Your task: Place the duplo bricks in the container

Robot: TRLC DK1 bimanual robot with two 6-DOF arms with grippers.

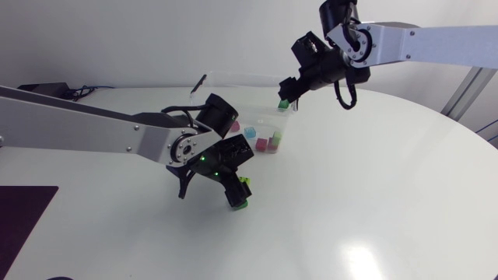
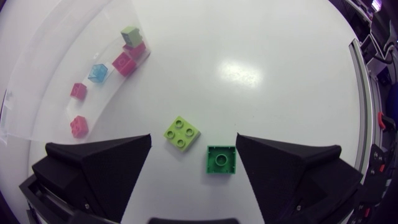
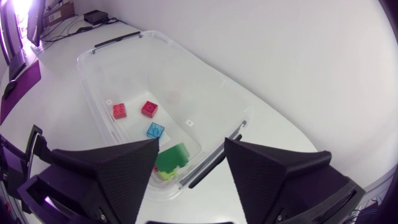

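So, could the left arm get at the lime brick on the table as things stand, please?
Probably yes: the left arm holds its jaws wide open over the lime brick, nothing covering it. The dark green brick close beside it, also between them, may get caught too.
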